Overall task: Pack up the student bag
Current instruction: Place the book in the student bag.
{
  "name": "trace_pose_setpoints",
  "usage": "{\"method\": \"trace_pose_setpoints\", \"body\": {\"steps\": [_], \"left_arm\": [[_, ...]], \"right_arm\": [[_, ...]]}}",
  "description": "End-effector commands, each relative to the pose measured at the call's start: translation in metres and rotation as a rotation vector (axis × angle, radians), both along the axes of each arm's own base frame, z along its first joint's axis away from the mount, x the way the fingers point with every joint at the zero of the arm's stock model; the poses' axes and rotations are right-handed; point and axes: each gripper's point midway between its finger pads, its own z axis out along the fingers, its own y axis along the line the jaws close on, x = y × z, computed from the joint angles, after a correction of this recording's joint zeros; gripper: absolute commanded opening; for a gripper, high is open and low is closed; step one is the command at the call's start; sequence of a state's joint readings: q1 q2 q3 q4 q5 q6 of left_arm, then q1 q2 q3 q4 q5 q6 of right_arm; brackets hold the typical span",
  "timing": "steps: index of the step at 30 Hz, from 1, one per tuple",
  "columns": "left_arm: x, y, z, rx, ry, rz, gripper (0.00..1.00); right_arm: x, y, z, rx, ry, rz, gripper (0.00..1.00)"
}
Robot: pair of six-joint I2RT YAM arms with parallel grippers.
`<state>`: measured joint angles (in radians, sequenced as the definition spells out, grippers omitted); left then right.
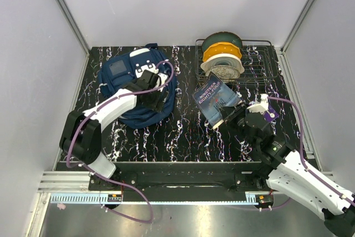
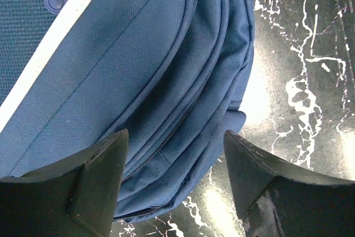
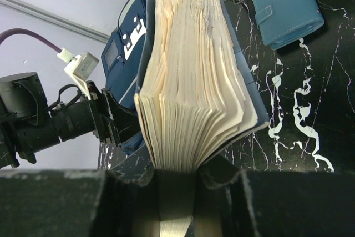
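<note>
The student bag (image 1: pixel 125 81) is seen lying on the surface (image 1: pixel 188 137) directly beneath the left fingers (image 2: pixel 83 187), spread wide and empty over its zip line (image 2: pixel 172 131), while the book (image 1: pixel 215 99), clamped in the right fingers (image 3: pixel 260 203), is held well to its right.

You have a black bench (image 1: pixel 188 131) with white squiggly lines on it. The blue student bag (image 1: pixel 111 90) lies flat on the back left part. A wire rack (image 1: pixel 258 66) sits at the back right. A small blue pouch (image 3: pixel 288 9) lies just beside the rack.
</note>
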<state>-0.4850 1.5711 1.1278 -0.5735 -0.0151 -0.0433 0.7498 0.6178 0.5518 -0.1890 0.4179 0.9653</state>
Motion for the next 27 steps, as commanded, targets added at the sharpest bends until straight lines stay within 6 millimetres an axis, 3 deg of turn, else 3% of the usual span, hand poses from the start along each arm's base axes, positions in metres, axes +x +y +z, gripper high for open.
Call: {"method": "trace_pose_setpoints", "body": {"steps": [1,9,13,17,19,21,24,26,27], "left_arm": [[0.008,-0.001,0.009,0.041,-0.031,-0.022,0.73],[0.004,-0.004,0.003,0.062,-0.008,-0.037,0.66],[0.005,-0.003,-0.011,0.105,0.036,-0.037,0.38],[0.004,-0.003,-0.019,0.122,0.052,-0.031,0.27],[0.002,-0.004,-0.02,0.123,0.056,-0.034,0.26],[0.001,-0.003,-0.019,0.12,0.053,-0.032,0.41],[0.0,-0.005,-0.016,0.11,0.046,-0.039,0.46],[0.0,-0.006,-0.016,0.108,0.047,-0.044,0.48],[0.0,-0.006,-0.018,0.114,0.056,-0.048,0.38]], "right_arm": [[0.004,0.004,0.064,0.175,-0.14,-0.007,0.0],[0.004,0.006,0.062,0.177,-0.136,-0.001,0.0],[0.005,0.007,0.062,0.182,-0.136,0.001,0.0],[0.004,0.007,0.06,0.185,-0.131,0.003,0.0],[0.003,0.007,0.059,0.19,-0.131,0.004,0.0],[0.003,0.007,0.059,0.188,-0.13,0.006,0.0],[0.004,0.008,0.057,0.186,-0.125,0.005,0.0],[0.003,0.009,0.06,0.186,-0.131,0.011,0.0],[0.004,0.009,0.06,0.182,-0.129,0.012,0.0]]}}
